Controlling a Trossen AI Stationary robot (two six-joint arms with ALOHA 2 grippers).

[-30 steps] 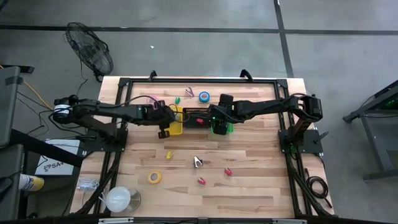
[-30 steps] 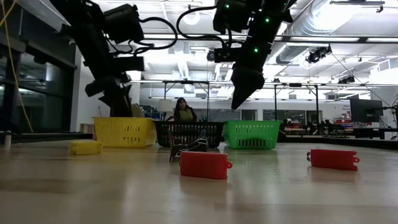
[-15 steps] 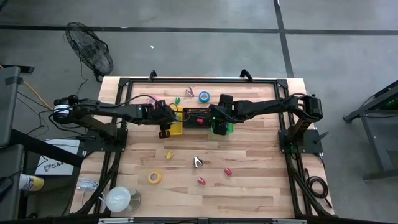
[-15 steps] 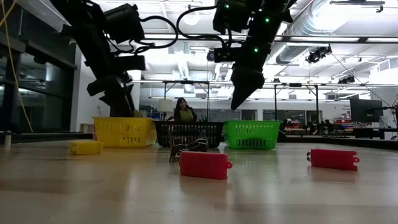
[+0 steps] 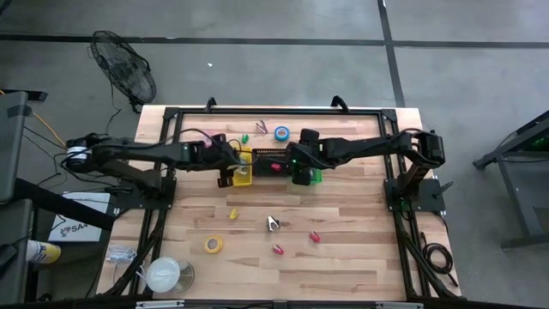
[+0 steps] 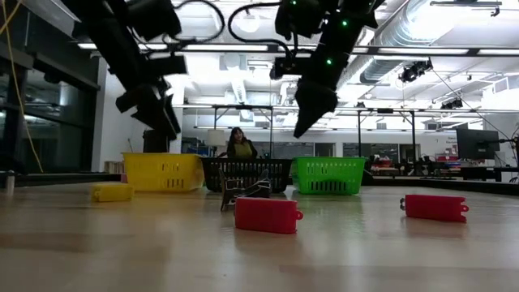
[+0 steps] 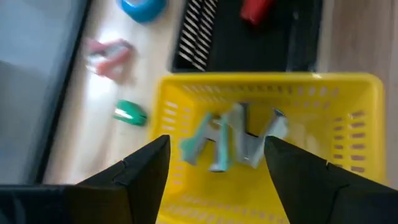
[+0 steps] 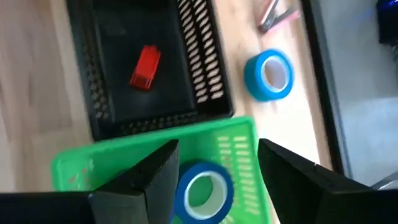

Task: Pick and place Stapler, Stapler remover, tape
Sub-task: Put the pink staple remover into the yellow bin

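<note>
My left gripper (image 5: 230, 174) (image 7: 217, 143) hangs open above the yellow bin (image 7: 336, 124), touching nothing. Grey and teal staple removers (image 7: 233, 140) lie in that bin. My right gripper (image 5: 300, 172) (image 8: 217, 146) hangs open over the green bin (image 8: 81, 165), where a blue tape roll (image 8: 202, 190) lies. A red stapler (image 8: 145, 67) lies in the black bin (image 8: 99, 93) between the two. On the table lie red staplers (image 6: 268, 215) (image 6: 435, 207), a yellow stapler (image 5: 232, 213), a staple remover (image 5: 273, 224), a yellow tape (image 5: 213, 245) and a blue tape (image 5: 282, 133).
Behind the bins lie a pink staple remover (image 5: 261, 127) and a small green object (image 5: 244, 137). A large white roll (image 5: 163, 275) sits at the near left corner. A black frame (image 5: 274, 110) runs round the table. A person (image 6: 238, 144) shows in the room beyond.
My left gripper has risen a little above the yellow bin and opened; the staple removers lie in the bin below it.
</note>
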